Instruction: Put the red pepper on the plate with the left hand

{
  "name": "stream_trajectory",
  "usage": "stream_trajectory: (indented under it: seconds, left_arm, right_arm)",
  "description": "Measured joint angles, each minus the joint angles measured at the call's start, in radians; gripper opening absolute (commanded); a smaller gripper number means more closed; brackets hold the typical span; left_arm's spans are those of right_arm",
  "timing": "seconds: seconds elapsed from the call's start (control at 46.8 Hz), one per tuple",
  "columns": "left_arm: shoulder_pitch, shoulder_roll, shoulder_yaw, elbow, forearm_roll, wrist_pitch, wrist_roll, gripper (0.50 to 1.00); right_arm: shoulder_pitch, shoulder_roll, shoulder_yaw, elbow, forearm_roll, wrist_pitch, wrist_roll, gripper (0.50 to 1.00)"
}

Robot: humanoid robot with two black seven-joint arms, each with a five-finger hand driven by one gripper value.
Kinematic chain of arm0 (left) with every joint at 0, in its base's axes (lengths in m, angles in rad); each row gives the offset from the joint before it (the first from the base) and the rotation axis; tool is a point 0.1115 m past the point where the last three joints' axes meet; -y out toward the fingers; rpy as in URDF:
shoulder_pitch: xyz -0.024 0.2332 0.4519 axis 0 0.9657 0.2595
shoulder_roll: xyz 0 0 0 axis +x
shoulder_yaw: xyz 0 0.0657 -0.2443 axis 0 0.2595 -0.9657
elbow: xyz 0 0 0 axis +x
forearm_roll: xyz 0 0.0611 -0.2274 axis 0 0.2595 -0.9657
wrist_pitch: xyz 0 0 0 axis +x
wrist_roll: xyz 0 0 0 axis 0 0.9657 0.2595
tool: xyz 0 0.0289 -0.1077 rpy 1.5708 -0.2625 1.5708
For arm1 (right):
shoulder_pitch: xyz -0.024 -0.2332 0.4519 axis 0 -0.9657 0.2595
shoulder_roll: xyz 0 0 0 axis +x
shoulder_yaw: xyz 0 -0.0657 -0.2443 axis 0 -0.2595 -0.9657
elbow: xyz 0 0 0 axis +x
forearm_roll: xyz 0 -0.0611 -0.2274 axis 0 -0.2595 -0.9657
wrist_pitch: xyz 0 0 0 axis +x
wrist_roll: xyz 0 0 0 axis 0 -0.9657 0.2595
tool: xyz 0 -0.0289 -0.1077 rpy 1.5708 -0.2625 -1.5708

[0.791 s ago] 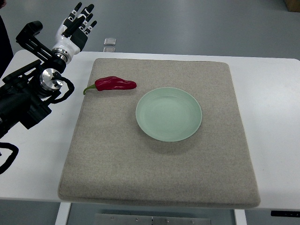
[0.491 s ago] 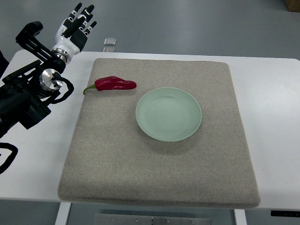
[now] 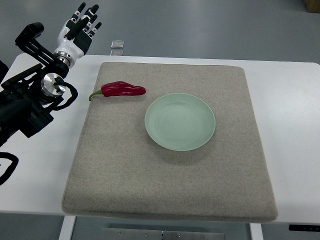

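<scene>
Item: red pepper (image 3: pixel 123 89), on mat (image 3: pixel 170 200), beside empty plate (image 3: pixel 180 121). My left hand (image 3: pixel 77 31): fingers spread, holding nothing (everything left to do).

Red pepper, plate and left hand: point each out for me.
red pepper (image 3: pixel 123 89), top view, middle of the red body
plate (image 3: pixel 180 121), top view, bare centre of the dish
left hand (image 3: pixel 79 29), top view, palm below the spread fingers
</scene>
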Motion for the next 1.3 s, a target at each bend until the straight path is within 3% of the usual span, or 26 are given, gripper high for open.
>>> stream_trajectory:
  seconds: [0.855, 1.175, 1.303]
  left_arm:
    - [-0.001, 0.002, 0.012, 0.000, 0.021, -0.026, 0.000, 0.986]
    - [-0.006, 0.005, 0.014, 0.001, 0.255, -0.014, 0.003, 0.971]
    - [-0.011, 0.006, 0.015, 0.002, 0.399, -0.010, 0.004, 0.943]
  right_arm:
    - [0.000, 0.000, 0.000, 0.000, 0.000, 0.000, 0.000, 0.928]
    - [0.000, 0.000, 0.000, 0.000, 0.000, 0.000, 0.000, 0.928]
    - [0.000, 0.000, 0.000, 0.000, 0.000, 0.000, 0.000, 0.930]
